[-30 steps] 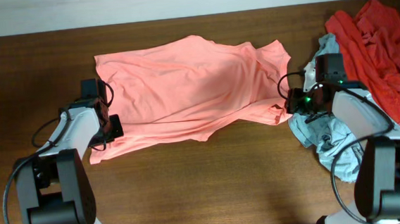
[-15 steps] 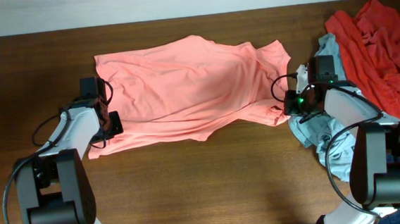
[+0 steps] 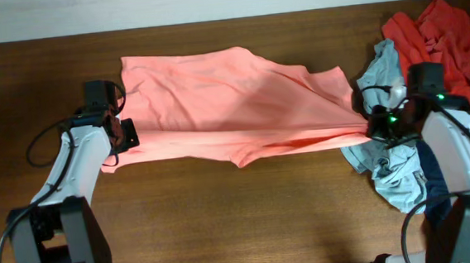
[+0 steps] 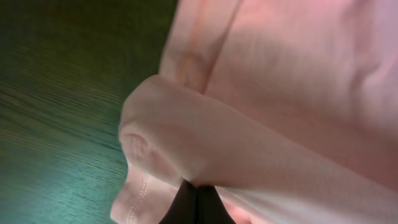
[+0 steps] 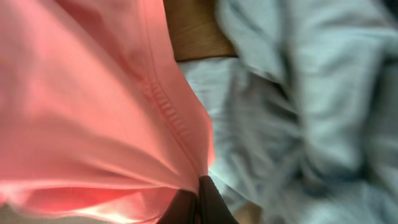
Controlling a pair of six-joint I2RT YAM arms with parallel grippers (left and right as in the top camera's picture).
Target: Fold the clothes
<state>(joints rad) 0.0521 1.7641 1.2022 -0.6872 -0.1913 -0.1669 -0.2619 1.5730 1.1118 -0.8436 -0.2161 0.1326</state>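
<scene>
Across the table [image 3: 241,218] middle, salmon-pink shirt [image 3: 233,107] stretched between arms; left gripper [image 3: 126,137] and right gripper [image 3: 374,127] each pinch a near-edge corner, fingers closed on cloth. Judgement: keep tension equal, carry edge level, clear of grey-blue garment [image 3: 391,170]

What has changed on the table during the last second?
The right fingers, shut on the salmon-pink short-sleeved fabric shirt, pulled its edge rightward; the left fingers, also shut on it, shifted slightly farther back. The shirt now stretches taut. The crumpled grey-blue garment and red garment stayed put.
</scene>
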